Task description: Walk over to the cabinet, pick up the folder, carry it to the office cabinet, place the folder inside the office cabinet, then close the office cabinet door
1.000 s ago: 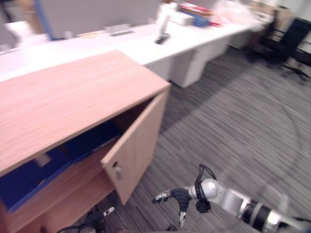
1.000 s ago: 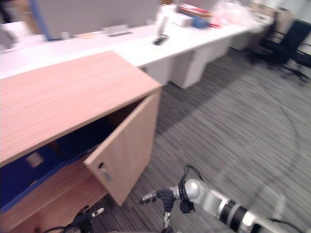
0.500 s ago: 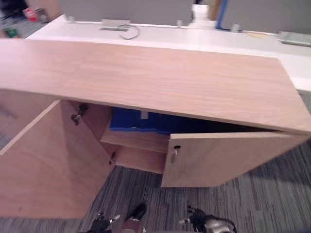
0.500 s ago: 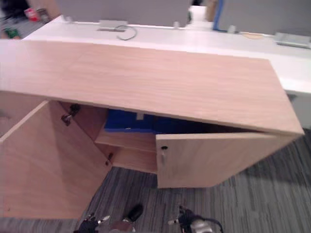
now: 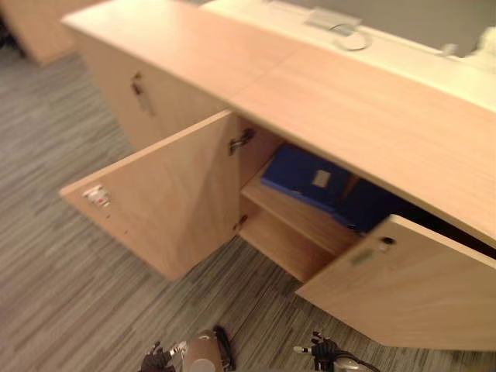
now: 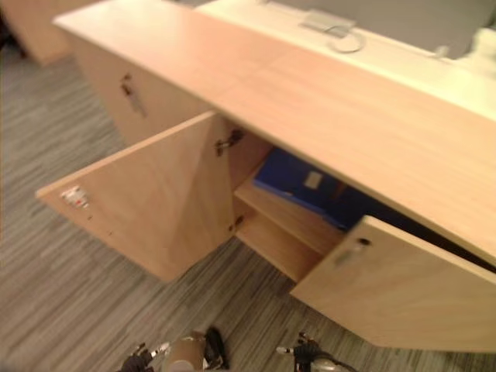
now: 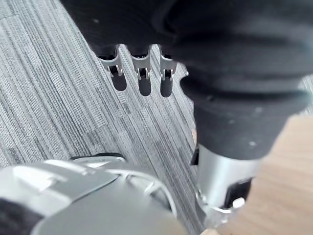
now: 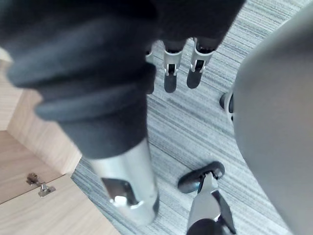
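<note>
Finding: the blue folder (image 5: 306, 177) rests on the upper shelf (image 5: 302, 221) inside the office cabinet (image 5: 372, 116), at about 3 o'clock from the middle of the head view; I judge placement complete. Both doors stand open; the left door (image 5: 163, 194) is swung wide toward 8 o'clock, the right door (image 5: 411, 287) ajar at 4 o'clock. My left hand (image 7: 144, 73) and right hand (image 8: 170, 73) hang at 6 o'clock above the carpet (image 5: 54, 256), fingers straight and slack, holding nothing.

Recommendation: push with flat fingers on each door's outer face near its free edge, away from the hinge (image 5: 242, 141); take the wide left door first; keep fingertips out of the closing gap; confirm the folder's edge clears.
</note>
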Controlling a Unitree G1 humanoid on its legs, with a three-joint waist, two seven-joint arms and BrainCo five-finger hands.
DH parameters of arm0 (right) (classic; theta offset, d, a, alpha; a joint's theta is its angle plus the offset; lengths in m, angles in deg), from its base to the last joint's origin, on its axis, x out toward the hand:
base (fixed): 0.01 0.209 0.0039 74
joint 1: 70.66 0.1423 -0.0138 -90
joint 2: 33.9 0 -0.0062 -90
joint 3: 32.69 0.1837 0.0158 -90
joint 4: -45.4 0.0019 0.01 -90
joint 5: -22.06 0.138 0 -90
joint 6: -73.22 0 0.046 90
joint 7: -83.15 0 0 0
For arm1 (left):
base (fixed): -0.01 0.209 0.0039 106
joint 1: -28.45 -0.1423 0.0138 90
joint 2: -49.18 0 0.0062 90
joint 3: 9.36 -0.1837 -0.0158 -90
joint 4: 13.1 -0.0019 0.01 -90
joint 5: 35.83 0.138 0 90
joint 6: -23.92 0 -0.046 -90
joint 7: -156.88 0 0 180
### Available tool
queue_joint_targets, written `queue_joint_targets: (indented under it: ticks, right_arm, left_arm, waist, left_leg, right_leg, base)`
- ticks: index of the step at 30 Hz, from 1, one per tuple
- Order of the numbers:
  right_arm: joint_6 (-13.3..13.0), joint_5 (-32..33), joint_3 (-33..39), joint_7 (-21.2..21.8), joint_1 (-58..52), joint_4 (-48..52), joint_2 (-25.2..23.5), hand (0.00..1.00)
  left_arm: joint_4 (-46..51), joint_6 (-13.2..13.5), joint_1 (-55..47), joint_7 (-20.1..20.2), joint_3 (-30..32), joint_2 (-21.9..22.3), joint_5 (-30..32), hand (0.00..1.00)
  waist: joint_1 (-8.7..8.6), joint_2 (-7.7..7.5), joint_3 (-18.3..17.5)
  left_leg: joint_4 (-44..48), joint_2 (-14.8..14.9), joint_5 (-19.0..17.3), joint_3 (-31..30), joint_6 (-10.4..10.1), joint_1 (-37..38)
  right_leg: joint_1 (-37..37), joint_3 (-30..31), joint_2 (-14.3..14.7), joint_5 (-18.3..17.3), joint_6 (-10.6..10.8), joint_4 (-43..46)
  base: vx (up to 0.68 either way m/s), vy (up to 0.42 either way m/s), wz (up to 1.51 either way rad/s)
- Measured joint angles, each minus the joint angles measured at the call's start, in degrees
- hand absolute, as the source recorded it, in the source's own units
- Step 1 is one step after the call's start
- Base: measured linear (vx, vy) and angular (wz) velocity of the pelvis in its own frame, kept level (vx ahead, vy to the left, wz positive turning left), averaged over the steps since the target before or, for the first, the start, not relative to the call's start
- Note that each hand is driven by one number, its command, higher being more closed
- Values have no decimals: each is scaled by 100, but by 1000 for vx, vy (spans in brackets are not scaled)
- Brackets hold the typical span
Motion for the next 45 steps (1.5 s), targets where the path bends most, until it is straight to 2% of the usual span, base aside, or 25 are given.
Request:
queue_joint_targets:
  ticks: [1, 2, 3, 5, 7, 8, 13, 14, 15, 16, 18, 20, 22, 23, 25, 27, 28, 30, 33, 39, 43, 45]
  right_arm:
    - [-8, 0, 36, -1, -23, 6, 11, 0]
    - [-7, 1, 131, -1, -78, 69, 12, 0]
    - [-12, 13, 137, 1, -144, 177, 14, 0]
    - [-11, 30, 186, 3, -240, 240, 25, 0]
    - [-11, 67, 198, 7, -241, 236, 41, 0]
    - [-11, 134, 318, 13, -241, 219, 35, 0]
    - [-7, 224, 401, 47, -297, 211, 39, 0]
    - [-7, 227, 400, 47, -298, 208, 48, 0]
    - [-7, 227, 375, 58, -310, 209, 60, 0]
    - [-7, 228, 349, 64, -322, 209, 60, 0]
    - [-8, 221, 297, 160, -331, 218, 83, 0]
    - [-6, 216, 295, 177, -334, 222, 99, 0]
    - [8, 208, 296, 199, -336, 234, 122, 0]
    - [13, 193, 296, 206, -333, 240, 122, 0]
    - [108, 7, 300, 294, -348, 332, 130, 0]
    - [154, -79, 302, 383, -340, 336, 172, 0]
    - [164, -121, 303, 402, -338, 337, 183, 0]
    - [211, -186, 344, 432, -335, 336, 197, 0]
    - [221, -184, 392, 442, -337, 331, 197, 0]
    - [219, -4, 712, 509, -442, 321, 271, 0]
    - [223, 2, 877, 545, -634, 312, 397, 0]
    - [226, 30, 1112, 567, -747, 327, 413, 0]
  left_arm:
    - [-30, 0, -3, 1, -1, 11, -3, 0]
    - [-62, 1, -56, 2, -10, 33, -6, 0]
    - [-63, 3, -70, 5, -19, 48, -7, 0]
    - [-65, 7, -70, 14, -74, 78, -23, 0]
    - [-90, 2, -86, 41, -54, 88, -159, 0]
    - [-137, 0, -98, 57, 17, 92, -284, 0]
    - [-155, -3, -303, 59, 546, 249, -830, 0]
    - [-141, -8, -306, 56, 741, 263, -874, 0]
    - [77, -58, -282, 38, 1323, 244, -882, 0]
    - [225, -63, -287, 8, 1514, 195, -883, 0]
    - [1007, -124, -278, -116, 1553, -231, -760, 0]
    - [1769, -113, -273, -227, 1349, -386, -596, 0]
    - [2455, -137, -16, -192, 1289, -566, -137, 0]
    - [2442, -174, 118, -164, 1325, -657, -36, 0]
    - [2262, -395, 567, -13, 1407, -1161, 390, 0]
    - [1867, -527, 977, 13, 1387, -1787, 818, 0]
    - [1769, -545, 1098, 18, 1350, -1957, 942, 0]
    - [1431, -568, 1544, 68, 1023, -2572, 1377, 0]
    - [957, -554, 2047, 201, 424, -3046, 1773, 0]
    - [337, -490, 2876, 641, -1004, -3229, 2167, 0]
    - [49, -464, 3491, 714, -1656, -3258, 2292, 0]
    - [-61, -446, 3815, 721, -1753, -3422, 2295, 0]
  waist:
    - [-26, -28, -18]
    - [-80, 13, -54]
    - [-197, 34, -86]
    - [-262, 83, -221]
    - [-229, 118, -226]
    - [-225, 120, -226]
    - [-240, 170, -268]
    - [-239, 174, -270]
    - [-252, 191, -270]
    - [-238, 186, -277]
    - [-234, 180, -280]
    - [-232, 191, -274]
    - [-227, 205, -277]
    - [-229, 205, -277]
    - [-253, 193, -272]
    - [-252, 189, -271]
    - [-252, 189, -270]
    - [-256, 188, -269]
    - [-270, 189, -270]
    - [-405, 193, -268]
    - [-448, 197, -263]
    - [-540, 179, -260]
  left_leg:
    - [-329, -165, 157, -55, 30, 186]
    - [-1014, -485, 477, -217, 32, 542]
    - [-1549, -729, 752, -425, 27, 791]
    - [-1994, -903, 1018, -702, 21, 896]
    - [-2396, -945, 1257, -813, -20, 1058]
    - [-2432, -939, 1285, -852, -31, 1058]
    - [-2439, -890, 1348, -930, -112, 1083]
    - [-2440, -883, 1352, -957, -119, 1082]
    - [-2440, -870, 1352, -966, -130, 1080]
    - [-2440, -864, 1351, -965, -132, 1080]
    - [-2442, -841, 1348, -962, -131, 1069]
    - [-2442, -839, 1345, -959, -132, 1057]
    - [-2442, -849, 1332, -947, -124, 1066]
    - [-2442, -850, 1326, -938, -123, 1073]
    - [-2441, -847, 1299, -868, -105, 1121]
    - [-2441, -844, 1248, -788, -109, 1204]
    - [-2441, -841, 1242, -771, -109, 1209]
    - [-2439, -820, 1221, -725, -129, 1224]
    - [-2438, -787, 1196, -665, -161, 1287]
    - [-2436, -746, 1182, -650, -183, 1377]
    - [-2435, -726, 1185, -655, -187, 1375]
    - [-2410, -724, 1188, -640, -180, 1348]
  right_leg:
    - [66, -2, -18, 0, 1, -105]
    - [124, -14, -14, 3, 2, -242]
    - [122, -2, -19, 50, -27, -273]
    - [105, -78, -47, 102, -18, -202]
    - [107, -150, 5, 140, 43, -241]
    - [118, -170, 28, 176, 107, -264]
    - [168, -226, 107, 179, 112, -301]
    - [190, -269, 122, 178, 112, -316]
    - [224, -306, 148, 177, 113, -362]
    - [230, -306, 157, 176, 112, -373]
    - [233, -303, 190, 166, 99, -407]
    - [225, -299, 198, 169, 100, -424]
    - [247, -295, 200, 175, 102, -465]
    - [259, -294, 201, 175, 101, -480]
    - [292, -249, 205, 175, 100, -515]
    - [345, -150, 206, 175, 99, -548]
    - [345, -140, 207, 174, 99, -553]
    - [344, -120, 218, 174, 98, -559]
    - [372, -83, 227, 173, 92, -542]
    - [407, -78, 227, 171, 88, -434]
    - [346, -77, 199, 165, 77, -285]
    - [285, -70, 198, 164, 74, -214]
  base:
    - [50, 119, 88]
    - [29, 130, 88]
    - [15, 125, 99]
    - [7, 59, 83]
    - [-10, 7, 31]
    - [-56, -30, 11]
    - [-70, -44, 4]
    - [-55, -42, 15]
    - [-45, -37, 13]
    - [-40, -35, 10]
    - [-35, -33, 0]
    - [0, 0, 0]
    - [-3, -3, -2]
    - [4, -3, -8]
    - [14, -4, -17]
    - [15, -5, -22]
    - [12, -9, -14]
    - [12, -15, -9]
    - [7, -25, -11]
    - [-4, -11, -2]
    - [-28, 13, 0]
    - [-38, 22, -3]
